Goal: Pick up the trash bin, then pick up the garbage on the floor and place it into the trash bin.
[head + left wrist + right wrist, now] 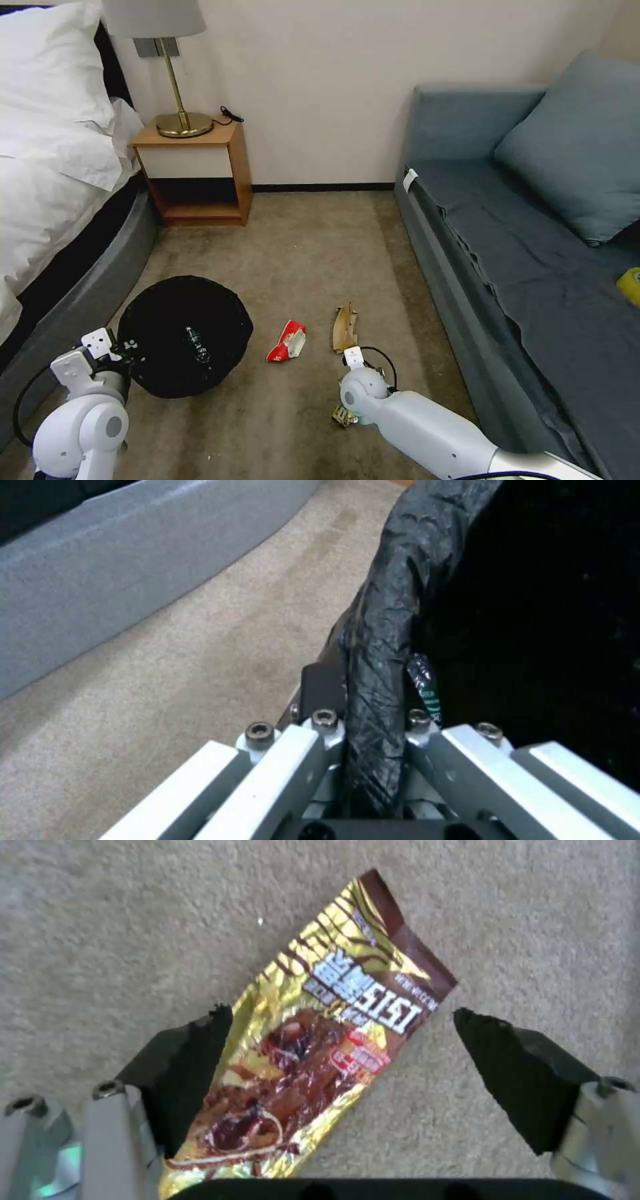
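**Trash bin held at the rim while we reach for the snack wrapper**

Trash bin (pixel 183 333) sits on the carpet beside the bed, and our left hand (pixel 373 760) is clenched on its bag-covered rim, one finger outside the wall and one inside. We judge that hold is there so the bin can travel with us and stay open at the top for each piece. The clear bottle (pixel 197 344) already lies inside it, its green label (pixel 427 690) showing just past the rim in the left wrist view.

Our right hand (pixel 343 1075) is low over the carpet with its fingers (pixel 193 1060) spread wide, one on each side of the gold-brown snack wrapper (pixel 320 1040). The wrapper lies flat and skewed between them, touched by neither that we can see, so nothing is gripped yet. We read the wide spread as room to close across the foil's width.

Two pieces remain on the floor between bin and sofa (pixel 467 227): the red-and-white wrapper (pixel 287 341) near the bin, and the tan peel scrap (pixel 345 327) just beyond our right wrist. Thin foil on carpet may slip or crumple when pinched.
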You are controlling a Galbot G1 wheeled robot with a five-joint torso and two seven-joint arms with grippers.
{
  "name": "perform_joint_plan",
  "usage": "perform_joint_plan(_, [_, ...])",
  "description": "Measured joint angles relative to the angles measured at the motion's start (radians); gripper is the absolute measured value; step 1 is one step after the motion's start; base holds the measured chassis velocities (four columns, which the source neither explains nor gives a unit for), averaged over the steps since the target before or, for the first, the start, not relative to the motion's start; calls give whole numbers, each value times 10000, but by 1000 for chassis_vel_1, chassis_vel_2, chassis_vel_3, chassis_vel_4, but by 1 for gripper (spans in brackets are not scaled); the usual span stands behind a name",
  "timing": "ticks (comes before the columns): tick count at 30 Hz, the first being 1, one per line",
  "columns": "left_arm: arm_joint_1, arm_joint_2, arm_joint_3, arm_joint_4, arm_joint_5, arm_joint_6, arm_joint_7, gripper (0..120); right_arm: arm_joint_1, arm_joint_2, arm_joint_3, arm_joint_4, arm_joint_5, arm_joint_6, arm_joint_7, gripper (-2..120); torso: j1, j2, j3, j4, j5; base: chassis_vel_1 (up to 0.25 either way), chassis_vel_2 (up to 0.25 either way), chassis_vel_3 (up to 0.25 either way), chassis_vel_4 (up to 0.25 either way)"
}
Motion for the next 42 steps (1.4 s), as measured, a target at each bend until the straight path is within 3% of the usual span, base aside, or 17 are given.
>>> perform_joint_plan(27, [-108,20,87,131,61,-11,-5,2,-221,166,-50,-163,-329,242,-93,85,0,0,0,1,0,0,0,0,0])
perform_joint_plan(35, [-143,11,126,172,132,-44,-6,2,-265,-37,-111,-59,-381,270,-100,63,0,0,0,1,0,0,0,0,0])
perform_joint_plan(42, [-152,10,144,192,154,-66,-4,2,-343,-546,-128,268,-367,292,-82,35,0,0,0,0,1,0,0,0,0])
